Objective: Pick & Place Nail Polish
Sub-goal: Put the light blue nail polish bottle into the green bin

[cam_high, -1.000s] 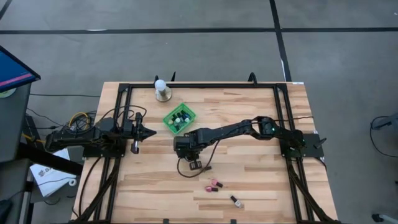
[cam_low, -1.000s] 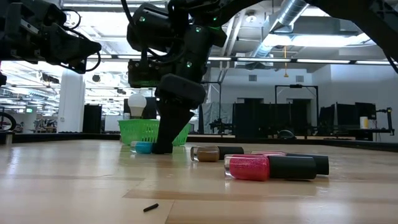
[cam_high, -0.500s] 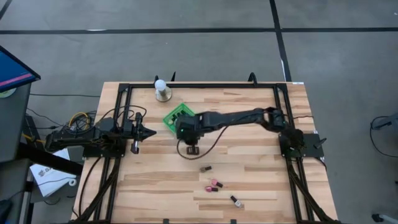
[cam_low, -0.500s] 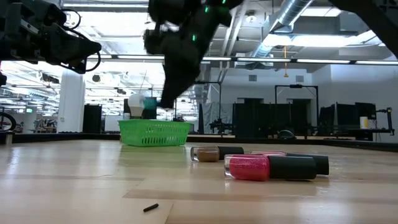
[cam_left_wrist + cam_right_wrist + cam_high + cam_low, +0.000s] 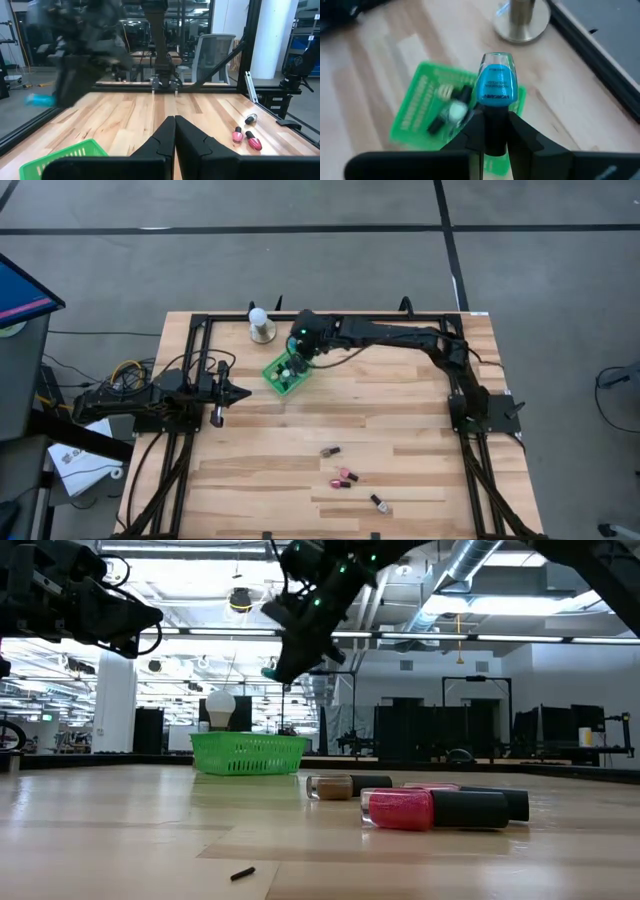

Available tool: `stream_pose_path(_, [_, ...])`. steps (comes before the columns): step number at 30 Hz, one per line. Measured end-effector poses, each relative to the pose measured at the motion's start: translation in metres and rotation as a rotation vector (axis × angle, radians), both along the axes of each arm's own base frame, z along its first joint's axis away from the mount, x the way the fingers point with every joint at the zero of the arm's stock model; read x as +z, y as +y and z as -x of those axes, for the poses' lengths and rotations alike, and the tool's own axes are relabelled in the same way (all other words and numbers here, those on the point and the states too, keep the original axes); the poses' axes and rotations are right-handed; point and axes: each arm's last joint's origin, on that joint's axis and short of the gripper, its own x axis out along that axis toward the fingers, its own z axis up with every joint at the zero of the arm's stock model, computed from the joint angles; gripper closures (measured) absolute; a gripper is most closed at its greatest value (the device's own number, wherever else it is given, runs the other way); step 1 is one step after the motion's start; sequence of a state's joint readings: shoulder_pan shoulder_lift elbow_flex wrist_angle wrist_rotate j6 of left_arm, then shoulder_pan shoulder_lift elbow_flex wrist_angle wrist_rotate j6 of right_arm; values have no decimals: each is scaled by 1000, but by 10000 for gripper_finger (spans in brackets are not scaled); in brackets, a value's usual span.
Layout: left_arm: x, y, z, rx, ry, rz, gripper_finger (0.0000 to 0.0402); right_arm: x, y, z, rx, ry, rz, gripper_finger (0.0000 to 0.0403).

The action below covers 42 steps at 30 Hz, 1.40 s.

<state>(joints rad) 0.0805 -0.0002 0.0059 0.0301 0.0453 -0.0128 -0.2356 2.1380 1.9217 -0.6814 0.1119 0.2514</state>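
My right gripper (image 5: 296, 356) hangs above the green mesh basket (image 5: 270, 373), shut on a teal nail polish bottle (image 5: 496, 85), which also shows in the low view (image 5: 270, 671). The basket (image 5: 412, 122) holds several small bottles. Four more bottles lie on their sides on the table at the near middle: a dark-capped one (image 5: 330, 451), two pink ones (image 5: 345, 477) and another (image 5: 380, 503). My left gripper (image 5: 240, 392) is shut and empty at the table's left, left of the basket; it also shows in the left wrist view (image 5: 174, 131). My right gripper pinches the teal bottle by its dark cap (image 5: 495, 127) between its two fingers. The teal body sticks out past the fingertips. The fingers slant downward over the basket. The bottle is lifted clear, well above the basket's rim.
A white ball on a round base (image 5: 260, 325) stands just beyond the basket at the far edge. A black frame rail (image 5: 330, 317) runs along the table's far side. Bare wood lies between the basket and the loose bottles.
My right gripper has risen from the table's middle with the teal bottle and gone toward the far edge, to a place above the green basket. The bottle is lifted clear of the table. The loose bottles have stayed where they were.
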Motion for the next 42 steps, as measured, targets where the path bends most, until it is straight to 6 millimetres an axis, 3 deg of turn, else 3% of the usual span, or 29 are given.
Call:
stream_pose_path(11, [0,0,0,0,0,0,400,-51,-1,-14,-27,91,-46,363])
stream_pose_path(18, [0,0,0,-1,-1,0,400,-69,2,-20,-19,115,-52,363])
stream_pose_path(32, [0,0,0,-1,-1,0,400,-88,4,-25,-20,146,-59,362])
stream_pose_path(42, [0,0,0,0,-1,0,400,-88,3,-24,-44,148,-53,312])
